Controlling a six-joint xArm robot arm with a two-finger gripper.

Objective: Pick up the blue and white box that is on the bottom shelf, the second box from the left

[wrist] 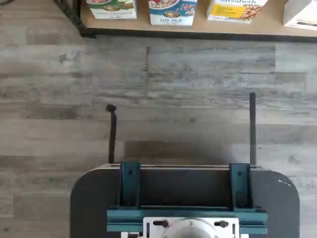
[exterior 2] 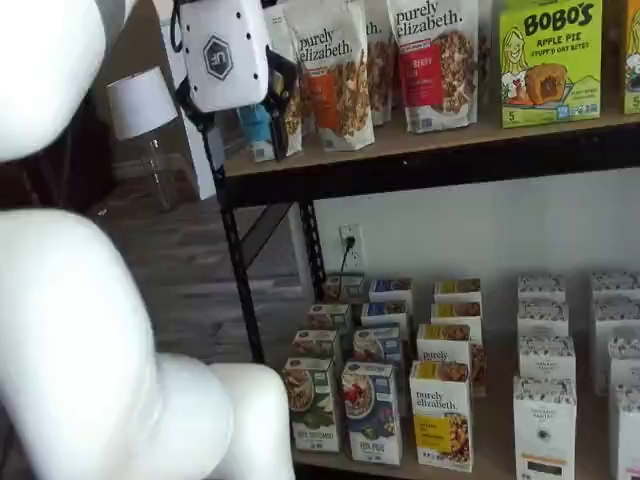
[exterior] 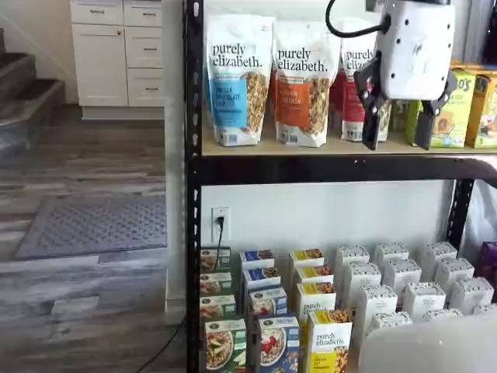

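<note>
Your gripper [exterior: 398, 144] hangs high in front of the rack, level with the tan board tier, its glossy white body ending in two black fingers [exterior: 371, 128] that stand plainly apart with nothing between them. Just behind them stand tall, crinkled granola pouches [exterior: 238, 78] on that upper board.

Well below the gripper, on the bottom shelf [exterior 2: 340, 462], you have the blue and white box [exterior 2: 371, 412]: a small upright cardboard carton, blue front, white band on top, a bowl with red berries printed on it. In both shelf views it stands at the front of its row, just beside a green-and-white box [exterior 2: 311, 403] on one side and a yellow-and-white box [exterior 2: 441, 415] on the other.

In the wrist view the box [wrist: 172, 12] shows only partly, at the shelf's edge, beyond grey wood-grain floor planks [wrist: 188, 99].
</note>
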